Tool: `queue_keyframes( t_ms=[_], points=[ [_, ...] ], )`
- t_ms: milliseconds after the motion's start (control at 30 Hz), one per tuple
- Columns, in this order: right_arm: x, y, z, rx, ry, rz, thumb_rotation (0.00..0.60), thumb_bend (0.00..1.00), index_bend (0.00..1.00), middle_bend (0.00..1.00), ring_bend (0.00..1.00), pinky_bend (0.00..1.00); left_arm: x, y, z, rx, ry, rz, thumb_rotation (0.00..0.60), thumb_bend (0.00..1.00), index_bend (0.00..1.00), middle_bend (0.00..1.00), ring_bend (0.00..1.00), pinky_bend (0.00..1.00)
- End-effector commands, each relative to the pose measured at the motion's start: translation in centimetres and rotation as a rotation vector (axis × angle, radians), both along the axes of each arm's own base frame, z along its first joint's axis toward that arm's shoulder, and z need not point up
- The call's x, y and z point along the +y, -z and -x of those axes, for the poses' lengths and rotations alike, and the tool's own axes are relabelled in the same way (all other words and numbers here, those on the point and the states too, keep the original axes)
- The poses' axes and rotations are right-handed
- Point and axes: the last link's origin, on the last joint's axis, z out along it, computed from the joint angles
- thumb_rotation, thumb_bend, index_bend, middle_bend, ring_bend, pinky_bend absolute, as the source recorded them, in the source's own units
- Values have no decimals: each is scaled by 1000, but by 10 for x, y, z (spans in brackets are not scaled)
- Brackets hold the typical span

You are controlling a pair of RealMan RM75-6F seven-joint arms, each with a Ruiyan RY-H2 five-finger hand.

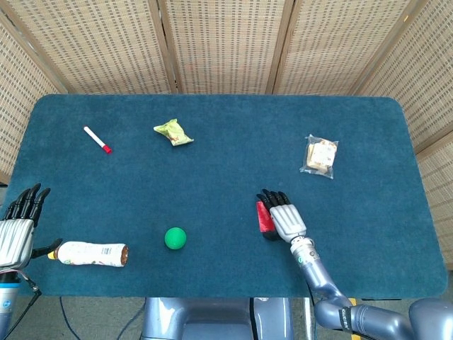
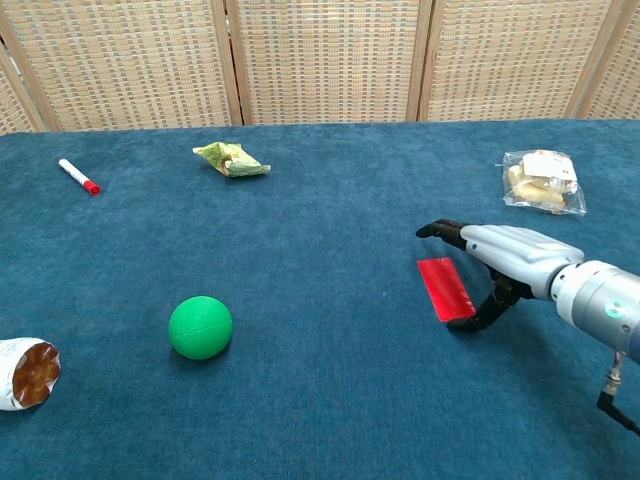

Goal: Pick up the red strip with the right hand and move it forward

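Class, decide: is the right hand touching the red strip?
Cannot tell. In the chest view the right hand arches over the red strip, its thumb at the strip's near corner; neither view shows contact or gap plainly.

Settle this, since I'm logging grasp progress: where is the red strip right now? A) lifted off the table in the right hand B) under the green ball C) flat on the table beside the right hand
C: the red strip lies flat on the table, with the right hand spread beside and over it, not lifting it.

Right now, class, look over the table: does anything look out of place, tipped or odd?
One thing: the bottle lies on its side at the near left edge, beside the left hand. The red strip lies flat by the right hand, not yet lifted.
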Motion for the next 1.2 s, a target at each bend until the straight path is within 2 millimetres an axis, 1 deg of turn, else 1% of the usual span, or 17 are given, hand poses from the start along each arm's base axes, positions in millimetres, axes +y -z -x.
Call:
queue_keyframes(
  t_ms=[33, 100, 167, 267, 333, 433, 600, 733, 800, 867, 933, 1033, 1200],
  points=[
    [-3, 3, -1, 18, -3, 11, 600, 372, 0, 0, 0, 0, -1, -1, -1, -5, 10, -7, 600, 63, 0, 0, 0, 125],
    [-5, 4, 0, 27, -6, 21, 600, 394, 0, 0, 0, 0, -1, -2, -2, -7, 17, -10, 600, 63, 0, 0, 0, 125],
    [-7, 4, -1, 33, -10, 41, 600, 457, 0, 0, 0, 0, -3, -2, -4, -8, 25, -13, 600, 63, 0, 0, 0, 125],
    [-9, -1, -6, 15, -22, 89, 600, 590, 0, 0, 0, 0, -4, -2, -4, -10, 30, -13, 600, 63, 0, 0, 0, 125],
    [-9, -7, -9, 6, -35, 124, 600, 619, 0, 0, 0, 0, -4, -2, -5, -10, 31, -12, 600, 62, 0, 0, 0, 125],
    [-10, -16, -14, -13, -53, 160, 600, 633, 0, 0, 0, 0, -4, -1, -5, -9, 32, -10, 600, 63, 0, 0, 0, 125],
    [-8, -27, -21, -32, -77, 191, 600, 633, 0, 0, 0, 0, -5, -1, -5, -9, 34, -11, 600, 62, 0, 0, 0, 125],
    [-5, -31, -22, -38, -76, 183, 600, 628, 0, 0, 0, 0, -5, -2, -5, -11, 33, -11, 600, 63, 0, 0, 0, 125],
    [-3, -33, -21, -34, -79, 184, 600, 609, 0, 0, 0, 0, -4, -1, -5, -12, 32, -10, 600, 62, 0, 0, 0, 125],
    [0, -33, -20, -34, -74, 175, 600, 564, 0, 0, 0, 0, -4, -1, -6, -12, 33, -7, 600, 63, 0, 0, 0, 125],
    [3, -33, -20, -40, -66, 159, 600, 482, 0, 0, 0, 0, -4, -1, -6, -11, 33, -5, 600, 63, 0, 0, 0, 125],
    [7, -32, -20, -47, -56, 137, 600, 408, 0, 0, 0, 0, -4, 0, -6, -10, 33, -3, 600, 62, 0, 0, 0, 125],
    [12, -27, -17, -38, -46, 110, 600, 387, 0, 0, 0, 0, -5, -2, -7, -14, 36, -8, 600, 63, 0, 0, 0, 125]
  ],
)
